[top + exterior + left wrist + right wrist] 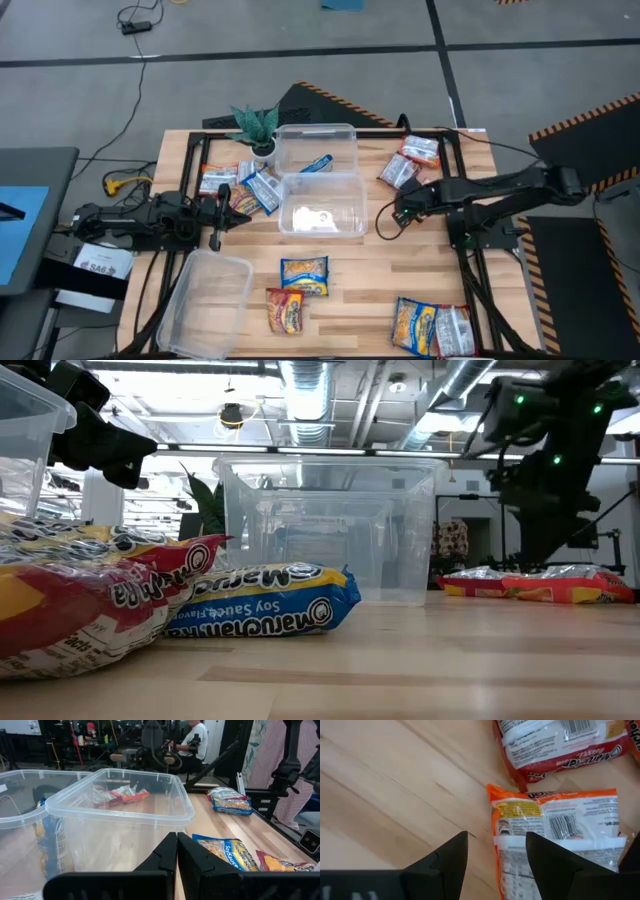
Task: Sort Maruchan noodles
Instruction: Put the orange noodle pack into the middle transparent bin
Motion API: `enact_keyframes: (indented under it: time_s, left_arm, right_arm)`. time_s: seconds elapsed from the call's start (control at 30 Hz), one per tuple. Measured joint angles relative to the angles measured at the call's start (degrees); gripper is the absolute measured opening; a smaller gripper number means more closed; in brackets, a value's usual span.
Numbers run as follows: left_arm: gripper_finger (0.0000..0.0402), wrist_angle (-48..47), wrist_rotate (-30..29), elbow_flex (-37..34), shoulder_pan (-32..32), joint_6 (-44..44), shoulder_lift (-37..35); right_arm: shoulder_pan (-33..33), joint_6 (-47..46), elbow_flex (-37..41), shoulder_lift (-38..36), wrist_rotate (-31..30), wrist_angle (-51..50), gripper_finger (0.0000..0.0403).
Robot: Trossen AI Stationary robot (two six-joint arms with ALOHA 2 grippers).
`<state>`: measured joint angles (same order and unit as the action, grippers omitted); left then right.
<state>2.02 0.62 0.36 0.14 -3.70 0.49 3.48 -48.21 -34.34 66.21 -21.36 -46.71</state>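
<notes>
Maruchan packets lie flat in groups. An orange-red one (555, 830) and a red one (565, 740) lie label side down near the far right (398, 172). A blue-and-yellow one (303, 275) and a red one (285, 310) lie at the near middle, and more (432, 327) at the near right. Another group (250, 187) is at the left, and one blue packet (318, 164) lies in the far tub. My right gripper (496, 850) is open and hovers over the table at the orange-red packet's corner. My left gripper (176, 851) is shut, beside the left group, facing the tubs.
Two clear tubs (322, 205) (315, 147) stand mid-table. A third tub (205, 300) sits at the near left. A small potted plant (257, 127) stands at the far left. Bare wood lies between the middle tub and the near packets. People are in the room beyond the table.
</notes>
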Motion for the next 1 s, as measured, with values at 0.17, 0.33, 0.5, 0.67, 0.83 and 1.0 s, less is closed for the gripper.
enact_keyframes:
  time_s: [0.17, 0.33, 0.5, 0.67, 0.83, 1.0]
  left_arm:
    - [0.0000, 0.00, 0.00, 0.00, -0.02, 0.00, 0.00]
    - [0.0000, 0.00, 0.00, 0.00, 0.00, 0.00, 0.01]
    - [0.0000, 0.00, 0.00, 0.00, 0.01, 0.00, 0.01]
    - [0.0000, 0.00, 0.01, 0.00, -0.02, 0.00, 0.00]
    - [0.0000, 0.00, 0.00, 0.00, -0.01, 0.00, 0.01]
    - [0.0000, 0.00, 0.00, 0.00, 0.01, 0.00, 0.01]
  right_arm:
    - [-0.08, 0.03, -0.03, 6.81, -2.64, 0.99, 0.0220]
    - [-0.10, 0.43, -0.07, 12.68, -5.21, 0.86, 0.0219]
    - [-0.98, 1.79, -0.09, 17.07, -7.42, 0.35, 0.0166]
    - [-2.47, 3.28, -0.26, 18.84, -8.07, -0.66, 0.0025]
    - [-4.76, 1.97, -4.02, 15.39, -8.67, -9.02, 0.0014]
    - [-6.60, -0.35, -11.46, 7.97, -15.08, -20.59, 0.0009]
